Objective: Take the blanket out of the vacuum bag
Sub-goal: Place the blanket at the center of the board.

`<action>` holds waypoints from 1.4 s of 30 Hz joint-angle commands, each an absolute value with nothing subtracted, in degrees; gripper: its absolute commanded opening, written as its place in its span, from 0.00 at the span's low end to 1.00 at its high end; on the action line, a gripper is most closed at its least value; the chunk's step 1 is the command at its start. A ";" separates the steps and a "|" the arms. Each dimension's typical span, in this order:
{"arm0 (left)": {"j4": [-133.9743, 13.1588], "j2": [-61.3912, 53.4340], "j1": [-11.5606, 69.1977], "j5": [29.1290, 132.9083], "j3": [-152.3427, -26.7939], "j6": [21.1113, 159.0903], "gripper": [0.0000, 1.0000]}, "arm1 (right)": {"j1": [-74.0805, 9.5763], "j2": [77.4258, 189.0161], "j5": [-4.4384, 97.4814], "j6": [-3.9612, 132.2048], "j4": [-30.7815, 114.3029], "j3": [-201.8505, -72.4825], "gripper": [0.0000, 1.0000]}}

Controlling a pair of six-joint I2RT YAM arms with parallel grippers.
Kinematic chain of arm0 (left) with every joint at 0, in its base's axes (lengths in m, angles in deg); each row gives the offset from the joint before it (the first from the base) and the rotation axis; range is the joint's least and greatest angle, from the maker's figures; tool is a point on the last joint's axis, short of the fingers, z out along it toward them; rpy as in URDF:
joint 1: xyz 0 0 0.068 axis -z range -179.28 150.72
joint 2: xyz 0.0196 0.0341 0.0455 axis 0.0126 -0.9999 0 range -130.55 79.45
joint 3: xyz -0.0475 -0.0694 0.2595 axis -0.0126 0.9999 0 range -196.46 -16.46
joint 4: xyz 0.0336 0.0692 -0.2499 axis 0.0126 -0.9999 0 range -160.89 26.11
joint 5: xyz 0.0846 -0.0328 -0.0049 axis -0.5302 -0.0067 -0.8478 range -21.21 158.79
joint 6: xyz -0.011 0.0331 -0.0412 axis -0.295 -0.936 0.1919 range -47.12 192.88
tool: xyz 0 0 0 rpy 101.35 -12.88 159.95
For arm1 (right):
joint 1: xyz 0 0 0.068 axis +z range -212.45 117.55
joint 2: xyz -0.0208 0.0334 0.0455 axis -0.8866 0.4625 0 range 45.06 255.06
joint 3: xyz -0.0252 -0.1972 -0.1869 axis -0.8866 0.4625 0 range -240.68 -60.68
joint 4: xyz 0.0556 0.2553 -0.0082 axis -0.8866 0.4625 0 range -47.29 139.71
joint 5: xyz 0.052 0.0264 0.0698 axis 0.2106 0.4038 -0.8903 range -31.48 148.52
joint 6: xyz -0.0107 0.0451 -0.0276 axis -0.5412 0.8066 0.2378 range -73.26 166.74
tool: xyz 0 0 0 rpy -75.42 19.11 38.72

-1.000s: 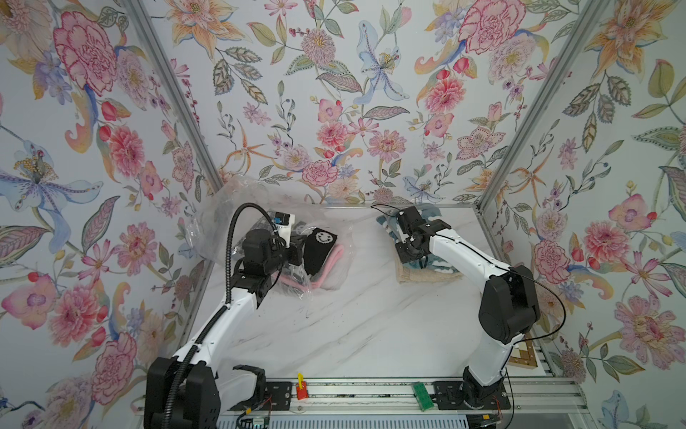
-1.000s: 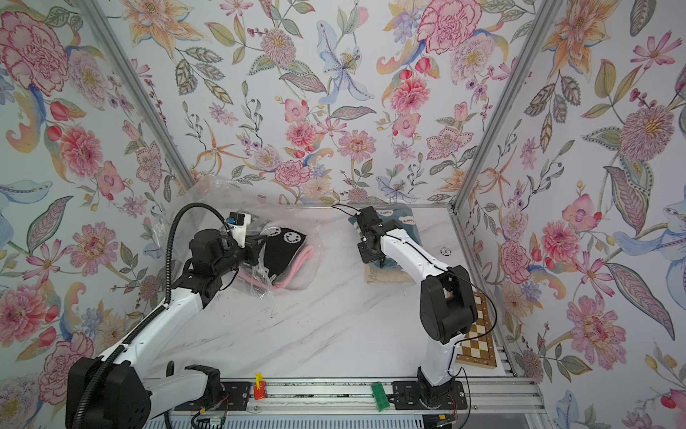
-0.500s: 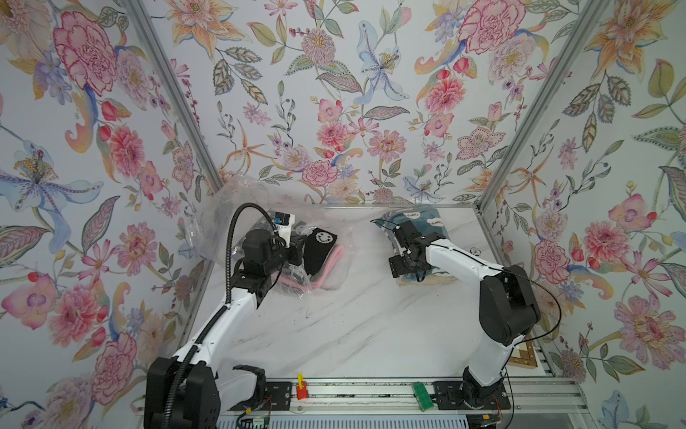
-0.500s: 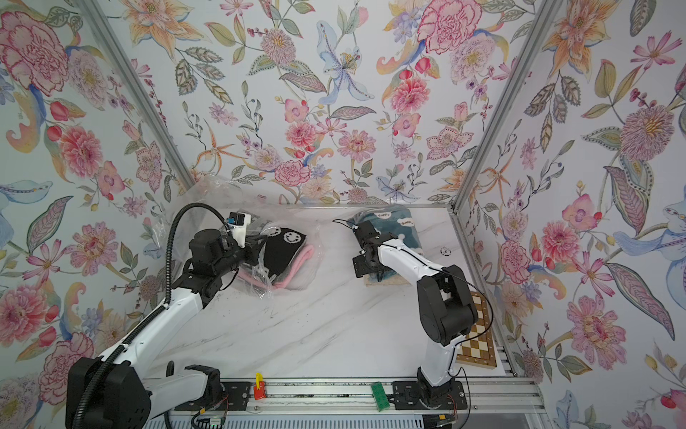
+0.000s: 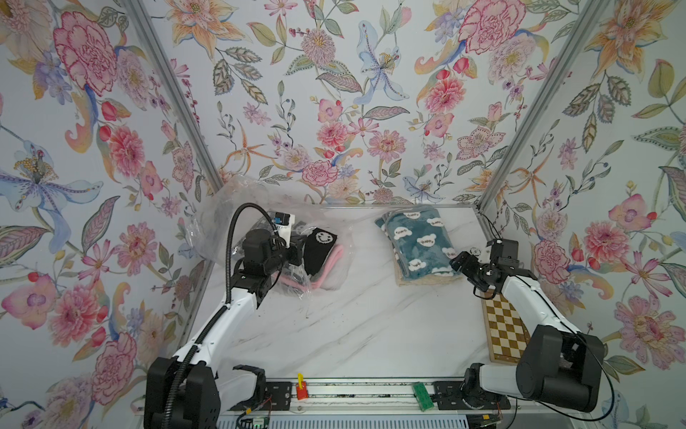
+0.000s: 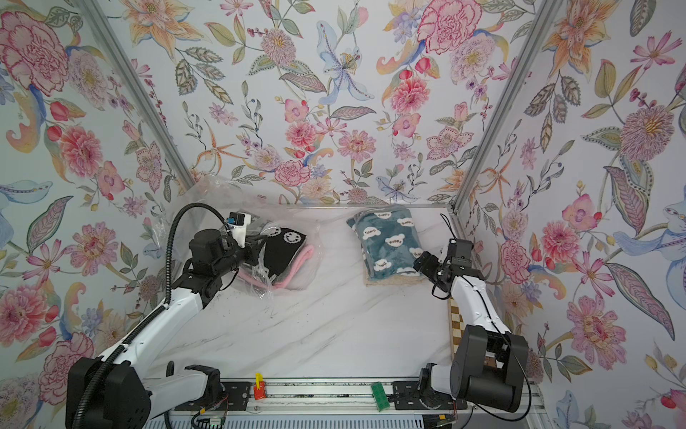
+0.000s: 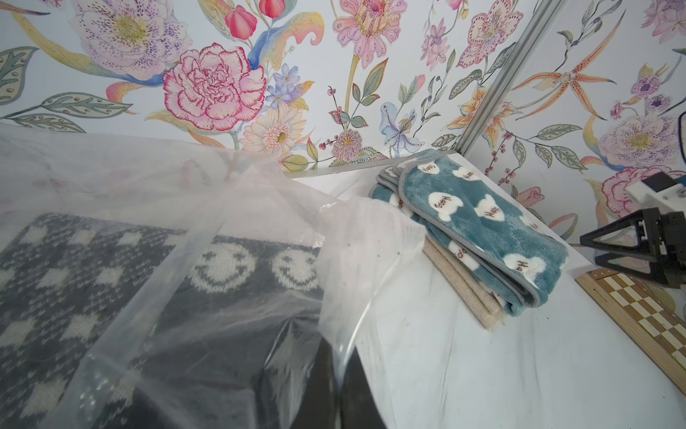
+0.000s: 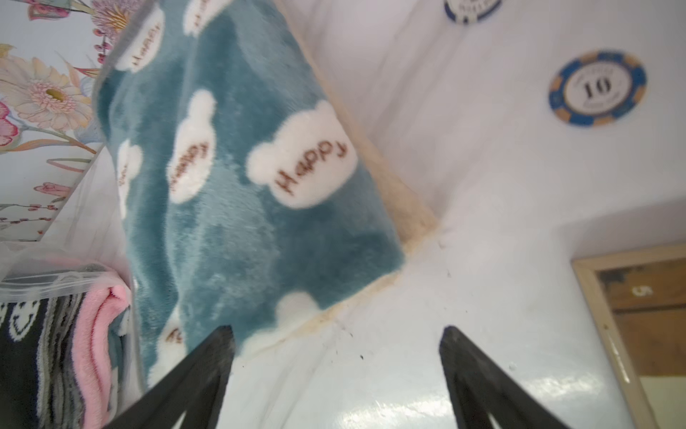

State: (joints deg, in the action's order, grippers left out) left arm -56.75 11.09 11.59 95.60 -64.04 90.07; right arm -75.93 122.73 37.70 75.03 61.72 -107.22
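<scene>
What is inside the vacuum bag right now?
The vacuum bag holds a black knit blanket with white smiley faces over a pink blanket. Anything deeper is hidden by crinkled plastic and the left claw.

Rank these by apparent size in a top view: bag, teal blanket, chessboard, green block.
1. bag
2. teal blanket
3. chessboard, partly hidden, so its rank against the blanket is unsure
4. green block

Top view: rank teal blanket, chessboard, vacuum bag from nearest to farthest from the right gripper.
1. teal blanket, just beside the open right gripper, back right of table.
2. chessboard, right table edge, nearer the front.
3. vacuum bag, far left side.
</scene>
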 commanded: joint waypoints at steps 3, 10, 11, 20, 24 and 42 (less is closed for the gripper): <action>-55.80 10.90 11.09 96.22 -64.38 90.02 0.02 | -78.07 126.15 22.91 83.04 49.85 -103.61 0.84; -55.92 10.63 11.09 96.20 -64.44 90.02 0.02 | -79.29 128.00 25.45 84.27 46.41 -102.33 0.72; -55.98 10.55 11.09 96.28 -64.45 90.02 0.02 | -79.46 128.26 25.45 84.28 46.27 -102.42 0.71; -55.89 10.81 11.10 96.12 -64.44 89.93 0.02 | -79.77 133.56 26.07 84.11 44.38 -104.89 0.33; -55.90 10.88 11.09 96.21 -64.45 89.93 0.02 | -79.40 134.38 26.84 82.62 46.61 -107.18 0.13; -55.48 11.95 11.09 96.66 -64.36 90.37 0.02 | -59.39 132.09 68.52 63.04 76.25 -131.17 0.00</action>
State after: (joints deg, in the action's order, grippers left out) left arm -56.62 10.79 11.59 95.62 -64.04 90.07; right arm -61.68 131.25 57.15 68.06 69.58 -128.16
